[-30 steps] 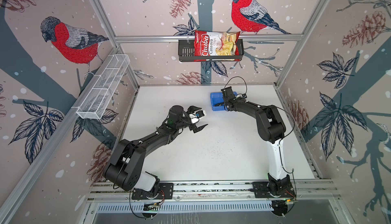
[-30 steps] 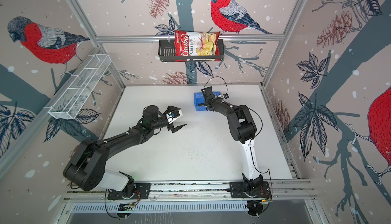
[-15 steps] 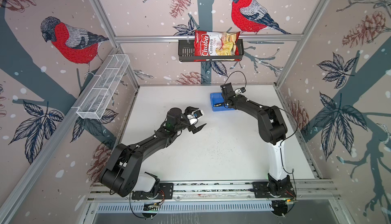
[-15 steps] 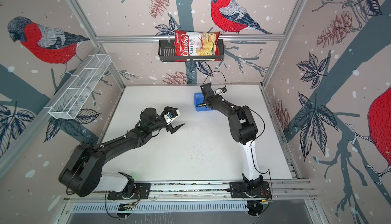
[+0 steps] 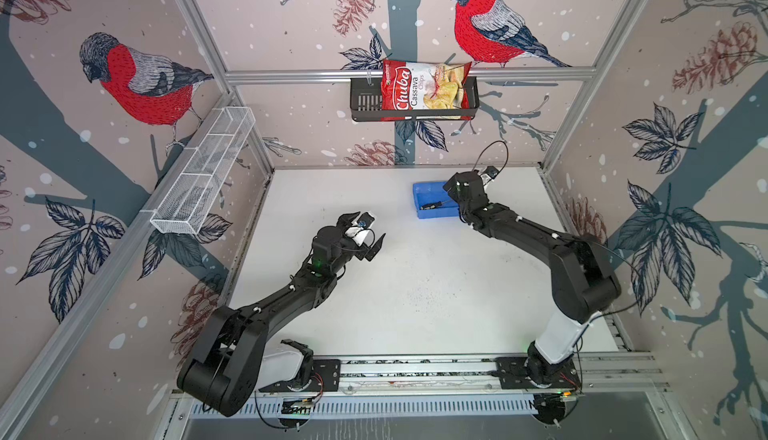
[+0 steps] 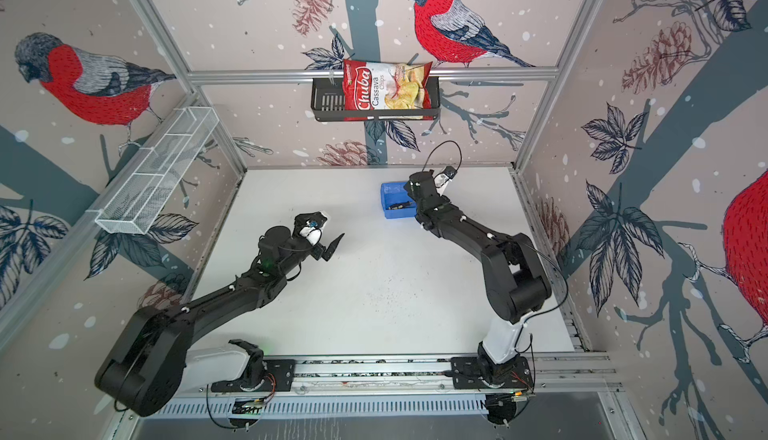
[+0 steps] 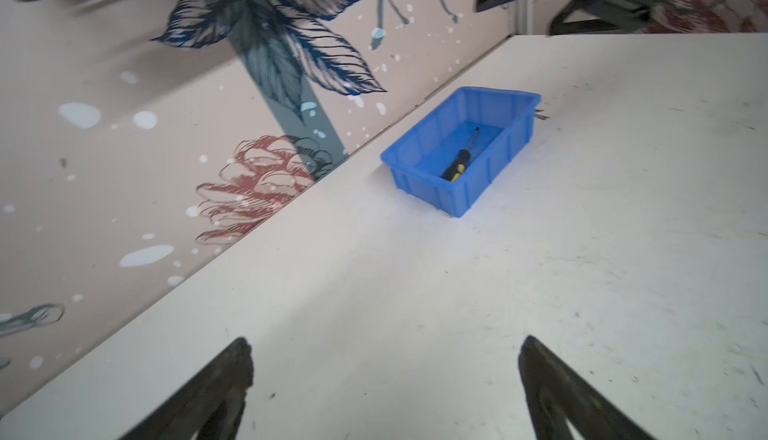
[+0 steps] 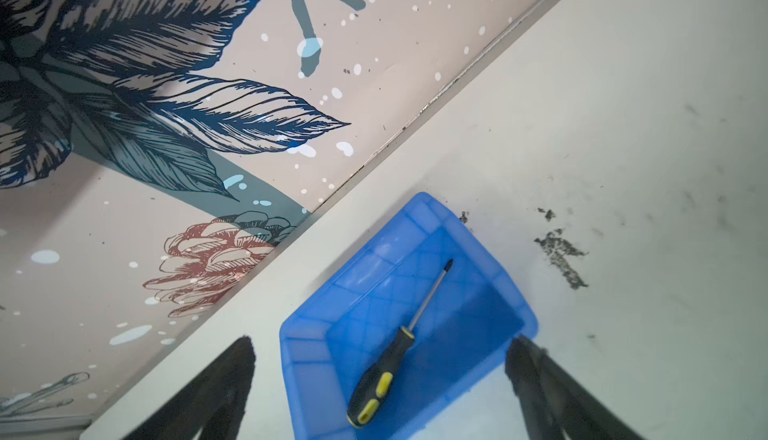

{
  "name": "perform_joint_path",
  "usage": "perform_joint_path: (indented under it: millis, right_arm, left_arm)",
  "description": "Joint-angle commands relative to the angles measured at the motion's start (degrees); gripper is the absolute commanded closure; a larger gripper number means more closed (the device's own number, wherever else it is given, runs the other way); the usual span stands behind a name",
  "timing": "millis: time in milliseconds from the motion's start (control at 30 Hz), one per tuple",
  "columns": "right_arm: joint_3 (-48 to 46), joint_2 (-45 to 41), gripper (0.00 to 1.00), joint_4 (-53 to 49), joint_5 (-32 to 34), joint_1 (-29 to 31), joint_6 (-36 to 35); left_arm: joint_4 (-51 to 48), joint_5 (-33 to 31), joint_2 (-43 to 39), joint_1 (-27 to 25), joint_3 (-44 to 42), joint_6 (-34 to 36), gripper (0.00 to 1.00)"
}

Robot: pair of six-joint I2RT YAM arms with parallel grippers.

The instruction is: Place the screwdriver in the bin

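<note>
Blue bin [image 8: 309,369] holds screwdriver [image 8: 397,348] — right fingers [image 8: 224,384] spread above; chips bag [image 5: 424,91] beyond

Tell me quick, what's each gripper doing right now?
Left gripper: open, holding nothing.
Right gripper: open, holding nothing; the screwdriver lies free in the blue bin.

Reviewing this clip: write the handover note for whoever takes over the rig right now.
Left tool: open, empty, well apart from the bin.
Right tool: open, empty, just above the bin.
Screwdriver: lies flat inside the bin, touching neither tool.
Done: the placement looks complete.
To do: probably only draw the right arm back clear of the bin.
</note>
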Motion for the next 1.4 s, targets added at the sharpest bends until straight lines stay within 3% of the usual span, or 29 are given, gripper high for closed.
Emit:
perform_joint_path:
  millis: [0,467,700,833,933,1100,1367]
  right_arm:
    - [-5.90,-4.98,0.02,7.92,0.28,0.04,-8.79]
    - [-32.20,-22.43,0.00,22.76,-3.52,-3.05,-25.65]
    - [-41.01,-29.78,0.00,26.56,-2.14,-10.59,-37.76]
    - [-48.18,-33.84,0.00,33.65,-9.98,-19.09,-40.72]
    - [-52.39,-33.76,0.00,40.53,-16.71,-24.31,-41.34]
    - [-55.16,-29.80,0.00,48.52,-18.60,-29.13,-39.30]
    - [-55.30,-23.73,0.00,53.92,-20.96,-32.18,-37.86]
  left_arm:
    - [6.25,-5.74,-1.40,1.59,-1.62,-5.92,0.02]
    - [13.52,-25.43,-0.92,5.40,-8.46,-14.05,0.02]
    - [19.25,-29.04,2.30,8.00,-12.46,-14.05,0.01]
    - [23.02,-32.54,4.64,8.71,-13.64,-15.20,0.01]
    - [25.03,-32.56,6.40,9.53,-13.10,-15.20,0.01]
    - [28.10,-29.17,10.75,11.09,-11.79,-13.53,0.01]
    - [31.41,-26.75,13.98,15.21,-12.00,-17.78,0.01]
